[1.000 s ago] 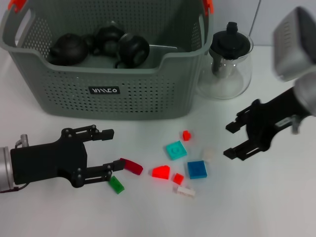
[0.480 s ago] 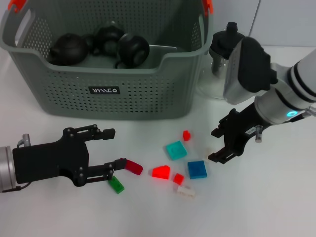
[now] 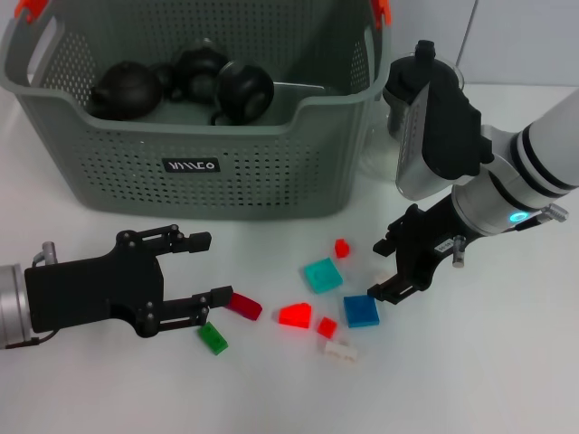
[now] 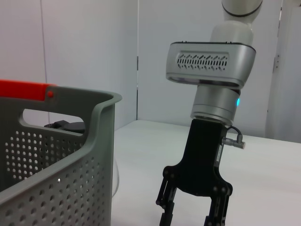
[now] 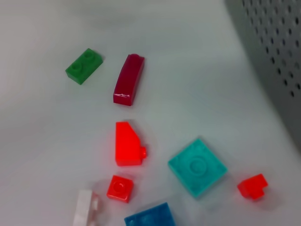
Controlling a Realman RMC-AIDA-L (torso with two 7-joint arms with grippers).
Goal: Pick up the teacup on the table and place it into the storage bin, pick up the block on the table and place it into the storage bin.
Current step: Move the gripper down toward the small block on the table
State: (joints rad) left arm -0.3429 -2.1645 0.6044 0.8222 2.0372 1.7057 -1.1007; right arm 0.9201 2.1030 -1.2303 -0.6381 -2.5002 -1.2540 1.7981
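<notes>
The grey-green storage bin (image 3: 217, 167) stands at the back left, with three dark round tea vessels (image 3: 181, 83) inside; no teacup shows on the table. Several blocks lie in front of it: dark red (image 3: 242, 306), green (image 3: 213, 337), red (image 3: 295, 315), teal (image 3: 322, 274), blue (image 3: 360, 310), white (image 3: 341, 351). My left gripper (image 3: 215, 268) is open, raised above the table at the left, its lower fingertip only lining up with the dark red block in the head view. My right gripper (image 3: 378, 269) is open just right of the teal and blue blocks, holding nothing. The right wrist view looks down on the teal block (image 5: 197, 166) and red block (image 5: 128, 143).
A glass teapot (image 3: 418, 72) with a black lid stands right of the bin, partly behind my right arm. In the left wrist view the bin's wall (image 4: 56, 165) fills the near side, with the right arm's gripper (image 4: 190, 214) beyond it.
My right arm has swung in from the right edge and come down toward the blocks, its gripper now beside the blue block. The left gripper has barely moved.
</notes>
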